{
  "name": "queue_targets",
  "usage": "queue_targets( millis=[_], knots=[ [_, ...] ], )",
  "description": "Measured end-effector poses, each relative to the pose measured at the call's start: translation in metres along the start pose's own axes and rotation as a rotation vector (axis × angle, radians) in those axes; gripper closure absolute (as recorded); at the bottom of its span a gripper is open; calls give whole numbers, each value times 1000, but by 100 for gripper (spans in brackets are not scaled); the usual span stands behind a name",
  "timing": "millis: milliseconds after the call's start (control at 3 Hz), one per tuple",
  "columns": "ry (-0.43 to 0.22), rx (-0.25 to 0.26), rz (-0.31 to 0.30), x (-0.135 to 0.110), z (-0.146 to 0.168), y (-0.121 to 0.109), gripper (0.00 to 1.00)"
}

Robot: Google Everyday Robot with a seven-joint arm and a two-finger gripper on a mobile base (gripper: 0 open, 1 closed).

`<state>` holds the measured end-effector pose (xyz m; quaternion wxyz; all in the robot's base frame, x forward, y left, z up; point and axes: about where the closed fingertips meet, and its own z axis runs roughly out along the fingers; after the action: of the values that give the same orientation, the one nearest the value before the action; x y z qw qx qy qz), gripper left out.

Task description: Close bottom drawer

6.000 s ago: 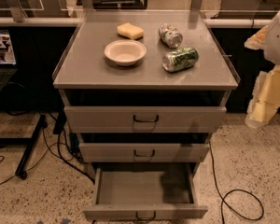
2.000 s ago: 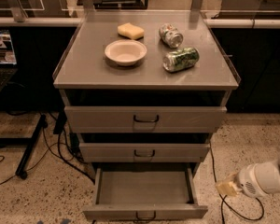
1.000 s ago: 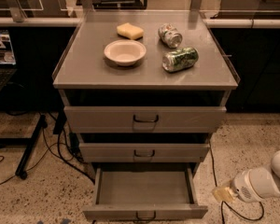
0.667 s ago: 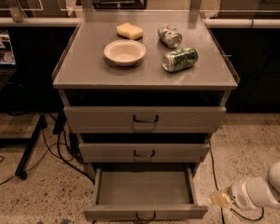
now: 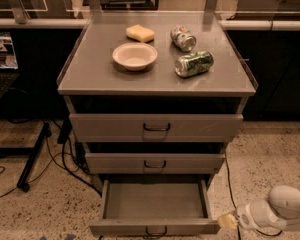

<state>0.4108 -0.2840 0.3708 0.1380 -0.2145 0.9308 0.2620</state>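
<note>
one drawer of the three, the bottom drawer (image 5: 155,202), stands pulled far out, its front panel (image 5: 121,227) low near the picture's lower edge. over the last second the end effector (image 5: 228,220) has slid left at the lower right, and its tip now sits just beside the panel's right corner. you cannot tell whether it is released or clenched. the drawer itself has not moved, so you look lined up, but the inward push has yet to begin.

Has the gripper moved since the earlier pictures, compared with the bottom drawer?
Yes. The gripper went down from beside the cabinet top and then left, to the right front corner of the open bottom drawer.
</note>
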Motion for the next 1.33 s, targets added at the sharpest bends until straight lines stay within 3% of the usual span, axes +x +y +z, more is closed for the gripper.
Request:
queue_targets(
  millis=[333,667,1000,1333],
  knots=[
    [80,-28,44,19,44,-17,100],
    [80,-28,44,18,44,-16,100],
    [101,-21,72,27,63,-17,100],
    [143,-51,124,42,94,-26,100]
  ],
)
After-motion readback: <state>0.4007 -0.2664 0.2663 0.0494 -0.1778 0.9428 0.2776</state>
